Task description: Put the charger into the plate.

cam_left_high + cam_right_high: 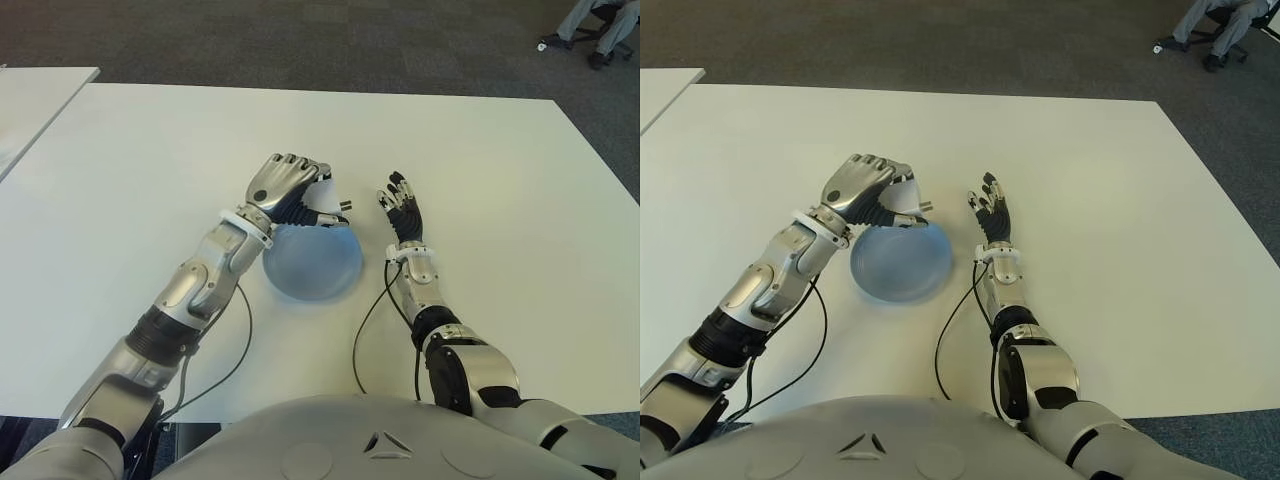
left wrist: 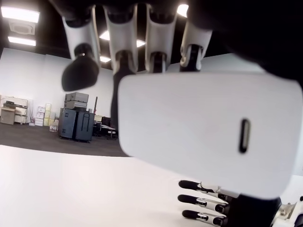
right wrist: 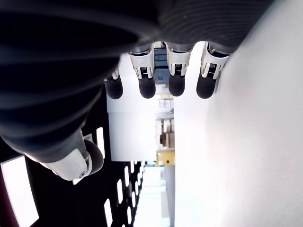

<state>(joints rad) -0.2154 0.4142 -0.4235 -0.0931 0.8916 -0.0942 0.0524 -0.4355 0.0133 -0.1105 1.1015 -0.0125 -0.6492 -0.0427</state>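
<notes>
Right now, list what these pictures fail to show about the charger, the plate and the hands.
- Charger: its prongs are out of the left wrist view; in the eye views the left hand covers most of it.
- Plate: its far rim is hidden under that hand.
- Right hand: its exact height above the table cannot be told.

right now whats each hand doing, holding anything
Left hand: shut on the white charger, held above the far rim of the blue plate.
Right hand: open, holding nothing, just right of the plate.
</notes>
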